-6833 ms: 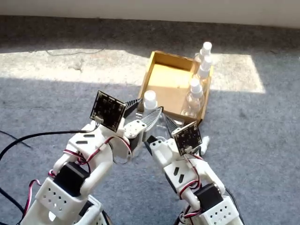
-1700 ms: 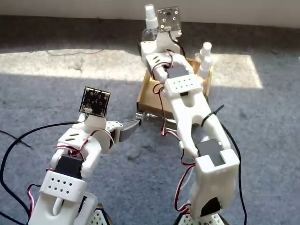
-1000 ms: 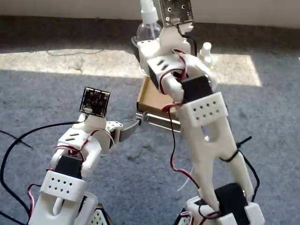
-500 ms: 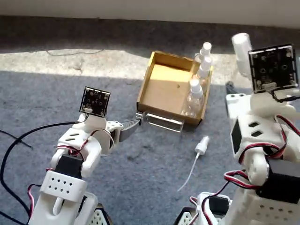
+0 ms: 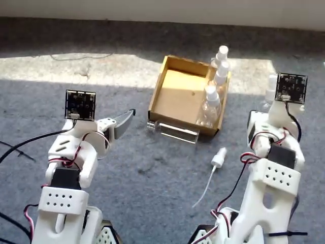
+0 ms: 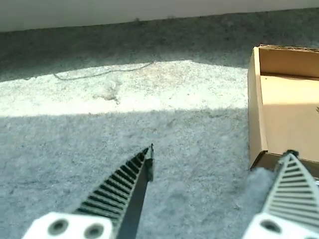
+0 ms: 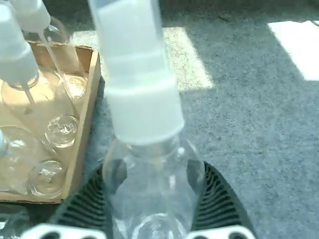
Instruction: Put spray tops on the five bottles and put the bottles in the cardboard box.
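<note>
Right arm | we see its gripper pinching a capped bottle right of the cardboard box | left gripper spread, left of box | change: right arm lowered, left arm withdrawn.

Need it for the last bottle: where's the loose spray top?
High view: the loose spray top lies on the carpet by the near right corner of the cardboard box, between the capless bottle and the right arm.

The cardboard box holds three capped bottles along its 3 o'clock wall. An uncapped bottle lies just beside its 6 o'clock edge, with a loose spray top at 5 o'clock, the left gripper at 8 o'clock, and a fourth capped bottle at 3 o'clock by the right arm.
</note>
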`<state>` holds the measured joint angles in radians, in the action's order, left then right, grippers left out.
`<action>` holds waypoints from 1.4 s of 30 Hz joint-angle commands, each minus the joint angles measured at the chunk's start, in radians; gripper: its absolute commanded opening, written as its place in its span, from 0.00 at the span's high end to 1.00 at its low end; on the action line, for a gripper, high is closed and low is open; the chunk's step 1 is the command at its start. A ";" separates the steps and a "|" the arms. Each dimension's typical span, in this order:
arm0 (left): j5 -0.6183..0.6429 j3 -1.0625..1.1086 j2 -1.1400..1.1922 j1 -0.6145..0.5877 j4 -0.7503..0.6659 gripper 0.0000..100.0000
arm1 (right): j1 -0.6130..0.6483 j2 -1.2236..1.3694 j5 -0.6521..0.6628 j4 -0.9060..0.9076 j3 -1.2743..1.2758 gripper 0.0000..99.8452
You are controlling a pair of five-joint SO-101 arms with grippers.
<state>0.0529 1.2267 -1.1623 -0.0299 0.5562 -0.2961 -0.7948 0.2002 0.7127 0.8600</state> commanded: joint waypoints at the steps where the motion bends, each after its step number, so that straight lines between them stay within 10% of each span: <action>1: -0.054 -0.133 0.038 -0.008 0.005 0.65 | 0.012 -0.016 -0.157 -0.097 0.094 1.00; 24: -0.193 -1.534 1.578 0.216 0.388 0.74 | 0.074 -0.018 -0.107 -0.136 0.217 1.00; 42: -0.140 -1.854 1.877 0.231 0.499 0.79 | 0.076 -0.018 -0.107 -0.142 0.254 1.00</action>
<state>-0.0944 -0.5762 0.7357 0.1864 1.0503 -0.2271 -0.7963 0.0821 0.5900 1.1270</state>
